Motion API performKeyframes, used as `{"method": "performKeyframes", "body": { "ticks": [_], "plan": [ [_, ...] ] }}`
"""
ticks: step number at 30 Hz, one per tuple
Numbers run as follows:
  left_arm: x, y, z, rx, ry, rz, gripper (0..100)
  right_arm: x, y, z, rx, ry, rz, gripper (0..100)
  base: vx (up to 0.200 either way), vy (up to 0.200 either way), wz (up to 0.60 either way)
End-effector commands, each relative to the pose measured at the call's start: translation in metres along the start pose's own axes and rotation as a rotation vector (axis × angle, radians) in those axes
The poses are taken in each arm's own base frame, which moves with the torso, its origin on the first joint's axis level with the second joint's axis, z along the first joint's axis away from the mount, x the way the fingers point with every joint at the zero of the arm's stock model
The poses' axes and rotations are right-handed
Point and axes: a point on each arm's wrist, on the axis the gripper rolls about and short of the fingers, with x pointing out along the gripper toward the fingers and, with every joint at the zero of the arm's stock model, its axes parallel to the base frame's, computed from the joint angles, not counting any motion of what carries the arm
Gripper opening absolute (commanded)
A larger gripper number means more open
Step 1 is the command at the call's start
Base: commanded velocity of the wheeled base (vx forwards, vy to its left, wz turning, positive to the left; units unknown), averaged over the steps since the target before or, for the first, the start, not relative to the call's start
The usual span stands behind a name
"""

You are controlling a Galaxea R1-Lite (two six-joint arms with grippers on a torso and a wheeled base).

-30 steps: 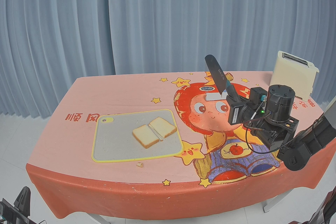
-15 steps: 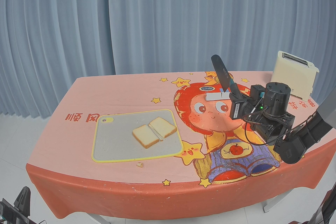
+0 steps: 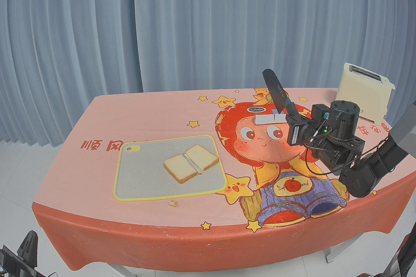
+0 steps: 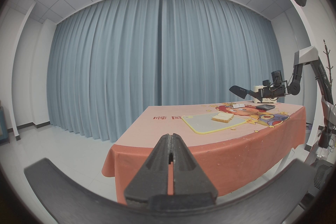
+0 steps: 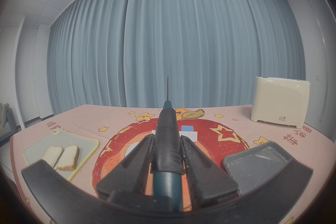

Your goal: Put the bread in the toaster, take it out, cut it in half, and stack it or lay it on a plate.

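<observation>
Two bread halves (image 3: 190,162) lie side by side, touching, on a grey cutting board with a yellow rim (image 3: 143,174) at the table's front left. The bread halves (image 5: 64,157) are pale with a light crust. My right gripper (image 3: 290,118) hovers above the table's right middle, shut on the handle of a dark knife (image 3: 276,91) whose blade points up and away. The knife (image 5: 167,130) sits clamped between the black fingers (image 5: 138,161). A cream toaster (image 3: 366,91) stands at the back right. My left gripper (image 4: 171,161) is shut, low and well off the table's front left.
A grey square tray (image 5: 245,168) lies on the cloth right of my right gripper, in front of the toaster (image 5: 281,102). A small white and blue block (image 3: 269,118) sits under the knife. A crumb (image 3: 173,203) lies before the board.
My right arm has carried the knife a little to the right and back, away from the cutting board. The bread and the left gripper have not moved.
</observation>
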Motion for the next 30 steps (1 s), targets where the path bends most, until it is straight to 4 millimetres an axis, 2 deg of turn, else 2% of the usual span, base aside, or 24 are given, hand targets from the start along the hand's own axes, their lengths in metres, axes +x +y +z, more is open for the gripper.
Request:
{"method": "performKeyframes", "body": {
  "ticks": [1, 9, 30],
  "plan": [
    [0.0001, -0.0001, -0.0053, 0.000, 0.002, 0.001, 0, 0.0028, -0.0016, -0.0012, 0.000, 0.001, -0.006, 0, 0.000, 0.000, 0.00],
    [0.0001, -0.0001, -0.0053, 0.000, 0.002, 0.001, 0, 0.0071, 0.0019, 0.0059, 0.044, -0.028, -0.003, 0, 0.000, 0.000, 0.00],
    [0.0001, -0.0001, -0.0053, 0.000, 0.002, 0.001, 0, 0.0066, 0.0008, 0.0035, 0.039, -0.020, -0.010, 0, 0.000, 0.000, 0.00]
  ]
}}
